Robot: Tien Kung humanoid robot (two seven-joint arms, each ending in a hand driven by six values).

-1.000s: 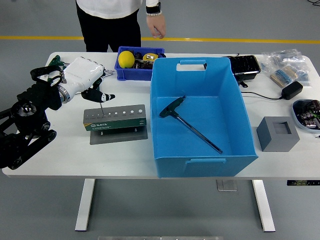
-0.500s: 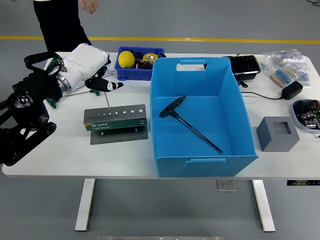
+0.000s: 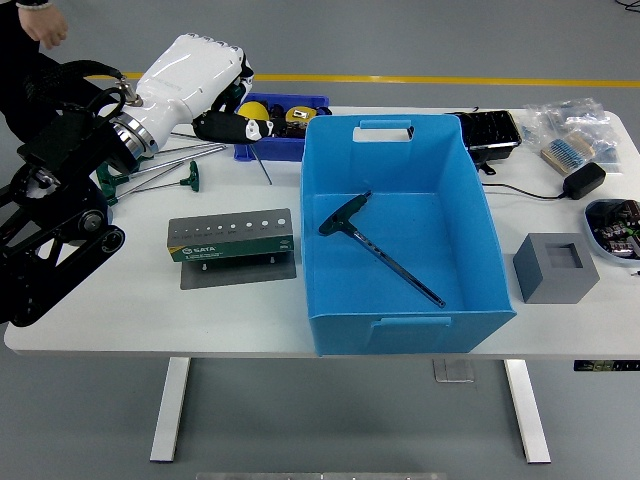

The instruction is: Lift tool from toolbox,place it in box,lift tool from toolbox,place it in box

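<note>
My left hand (image 3: pixel 235 122), white with black fingers, is shut on a T-handle tool (image 3: pixel 258 160) whose thin shaft hangs down and to the right. It is raised above the table, left of the big blue box (image 3: pixel 400 240) and over the small blue bin. The grey-green tool holder (image 3: pixel 230 236) with a row of holes stands below it on a metal plate. Another black T-handle tool (image 3: pixel 378 248) lies slantwise on the blue box's floor. My right hand is out of view.
A small blue bin (image 3: pixel 270 148) with a yellow ball (image 3: pixel 253 112) sits behind the holder. Green-handled T-wrenches (image 3: pixel 160 175) lie left. A grey block (image 3: pixel 556 266), a black adapter (image 3: pixel 583 180) and bagged parts (image 3: pixel 570 125) are at right. A person's hand (image 3: pixel 42 22) shows top left.
My left hand has risen and swung right with the tool, drawing its shaft clear of the holder. The person has walked off to the left.
</note>
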